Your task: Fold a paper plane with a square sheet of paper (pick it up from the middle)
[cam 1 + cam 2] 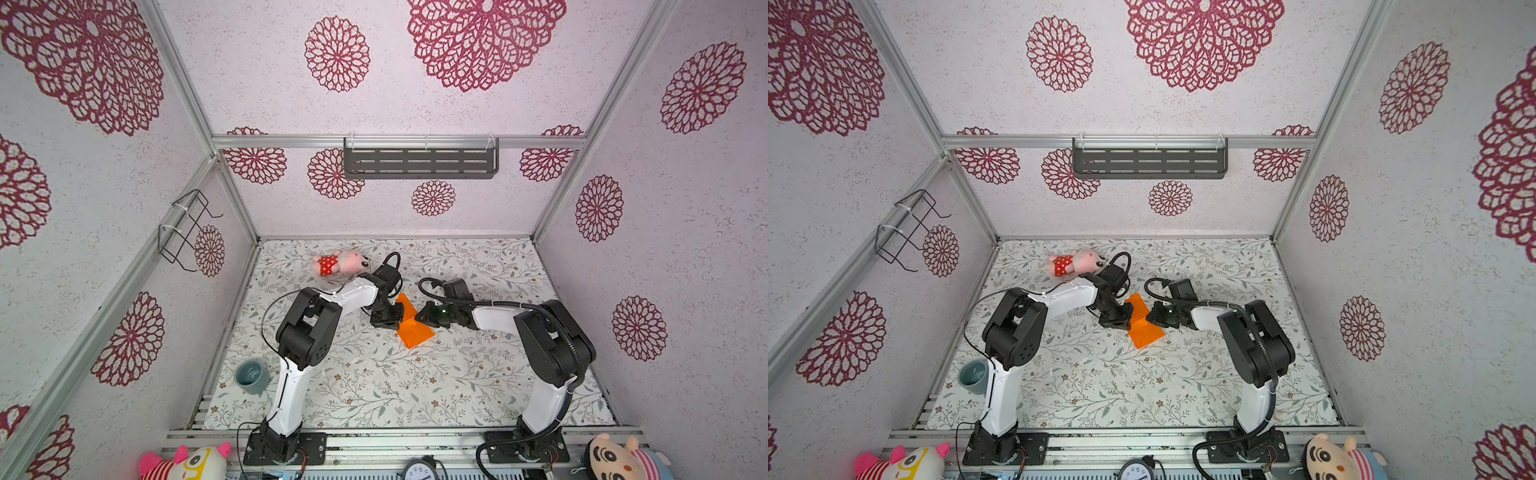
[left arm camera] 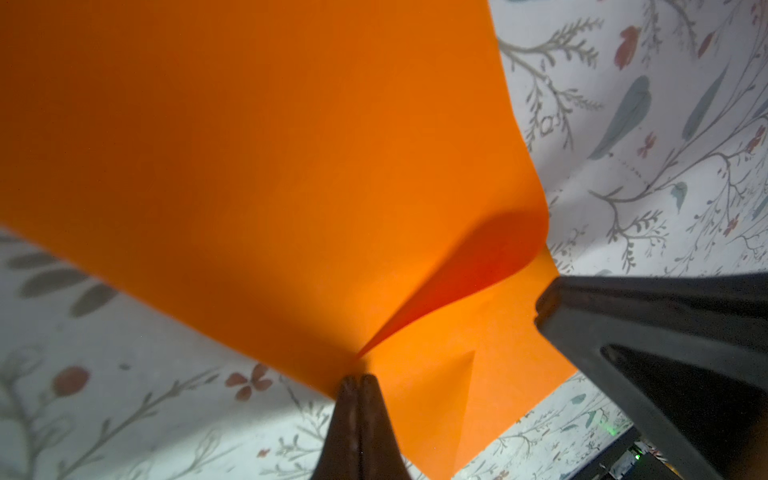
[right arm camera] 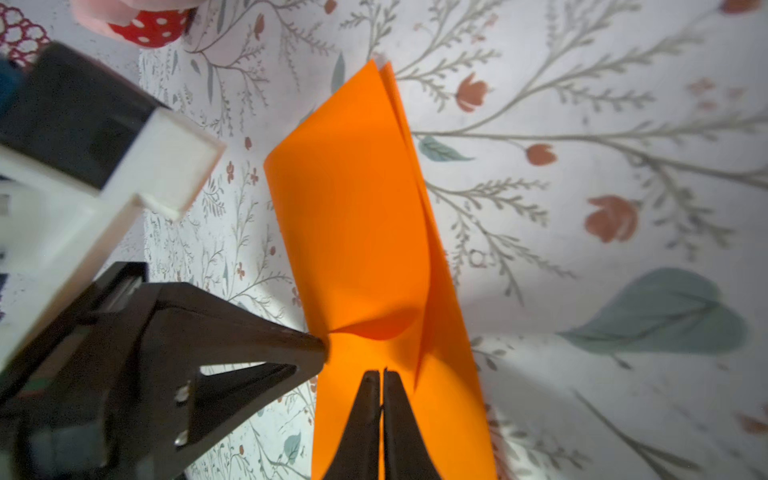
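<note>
The orange sheet of paper [image 1: 412,330] [image 1: 1144,330] lies mid-table, folded over on itself with a loose flap curling up. My left gripper [image 1: 401,311] [image 1: 1133,311] is at its left edge, jaws shut on the paper where the flap begins [image 2: 356,378]; in the right wrist view its tip [image 3: 322,345] pinches that spot. From the right, my right gripper [image 1: 418,318] [image 1: 1148,318] meets the opposite edge. Its jaws [image 3: 382,372] are shut with orange paper [image 3: 365,228] showing between them. A paper plane is not in view.
A pink plush toy [image 1: 343,262] [image 1: 1077,262] lies behind the left arm near the back wall. A grey-blue cup [image 1: 251,376] stands at the front left. Plush toys [image 1: 187,463] [image 1: 623,457] and a clock [image 1: 419,471] sit along the front rail.
</note>
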Controlling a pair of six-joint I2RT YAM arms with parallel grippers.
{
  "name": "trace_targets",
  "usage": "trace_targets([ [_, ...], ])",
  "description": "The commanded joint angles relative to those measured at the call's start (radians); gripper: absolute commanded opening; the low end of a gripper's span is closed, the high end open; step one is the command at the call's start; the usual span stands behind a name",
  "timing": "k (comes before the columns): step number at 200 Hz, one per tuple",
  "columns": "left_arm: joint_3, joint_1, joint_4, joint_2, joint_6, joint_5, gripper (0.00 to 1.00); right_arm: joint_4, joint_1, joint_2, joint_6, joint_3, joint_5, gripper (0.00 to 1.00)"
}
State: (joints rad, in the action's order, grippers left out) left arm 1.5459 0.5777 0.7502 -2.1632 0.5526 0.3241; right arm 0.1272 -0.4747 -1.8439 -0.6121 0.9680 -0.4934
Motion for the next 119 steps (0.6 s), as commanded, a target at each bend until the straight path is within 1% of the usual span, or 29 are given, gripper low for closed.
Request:
trace_targets([
  [1, -0.027, -0.007, 0.067, -0.073, -0.016, -0.087, 0.0, 0.032, -0.008, -0.023, -0.005, 0.042, -0.027, 0.1],
  [45, -0.031, -0.008, 0.07, -0.073, -0.017, -0.087, 0.0, -0.033, 0.0, -0.064, 0.028, 0.064, 0.044, 0.09],
  [73, -0.03, -0.008, 0.067, -0.074, -0.019, -0.084, 0.0, -0.081, 0.009, -0.074, 0.071, 0.065, 0.093, 0.09],
  [100, -0.036, -0.009, 0.068, -0.071, -0.019, -0.085, 0.0, -0.12, 0.038, -0.053, 0.088, 0.047, 0.166, 0.09],
  [119, -0.036, -0.008, 0.065, -0.072, -0.02, -0.082, 0.0, -0.12, 0.06, -0.023, 0.078, 0.029, 0.181, 0.08],
])
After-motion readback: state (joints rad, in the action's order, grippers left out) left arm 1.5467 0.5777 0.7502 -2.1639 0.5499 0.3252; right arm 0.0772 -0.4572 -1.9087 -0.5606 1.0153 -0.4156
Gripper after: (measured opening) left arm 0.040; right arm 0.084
